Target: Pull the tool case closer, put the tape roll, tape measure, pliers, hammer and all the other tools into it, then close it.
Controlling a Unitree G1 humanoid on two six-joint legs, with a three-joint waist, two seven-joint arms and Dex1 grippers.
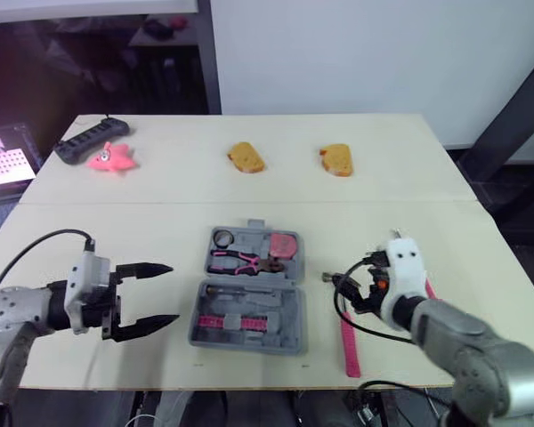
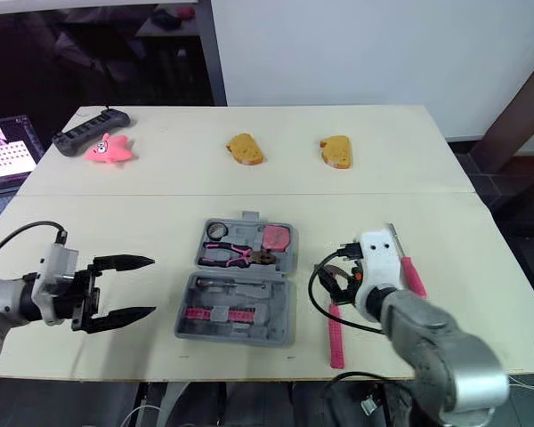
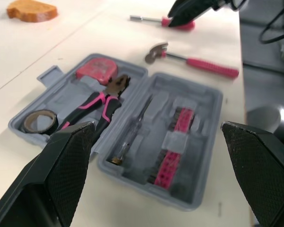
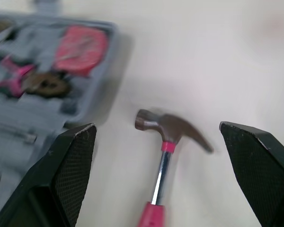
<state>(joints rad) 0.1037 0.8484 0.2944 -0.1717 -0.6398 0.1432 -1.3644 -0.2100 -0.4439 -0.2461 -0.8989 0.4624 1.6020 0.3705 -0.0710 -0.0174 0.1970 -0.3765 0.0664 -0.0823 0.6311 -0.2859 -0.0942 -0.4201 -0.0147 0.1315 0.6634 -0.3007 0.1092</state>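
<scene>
Hammer [image 4: 173, 126] framed between the wide-spread black fingers of the right gripper [image 4: 157, 125], which hovers over the steel head and grips nothing. The pink handle runs back toward the front edge of the table [image 1: 160, 209].

Just to the robot's left of the hammer sits the tool case [image 3: 201, 142], open and flat. The tape roll [image 1: 223, 237], pliers [image 1: 240, 261] and tape measure [image 1: 283, 244] are already seated in its far half. A pink-handled screwdriver [image 3: 177, 22] lies on the other side of the hammer from the case, not yet packed. Beyond the case the left gripper [image 1: 172, 294] waits, fingers apart and empty.

The risks from here:
- A pinch on the curved, polished head may well slip or twist.
- A hold so far from the handle would probably let the handle swing down and strike the case or the tools in it.
- With the handle's end near the front edge, a stray nudge could send the hammer to the floor.
- The case, held by neither gripper, could slide if the hammer is pressed in at an angle.
</scene>
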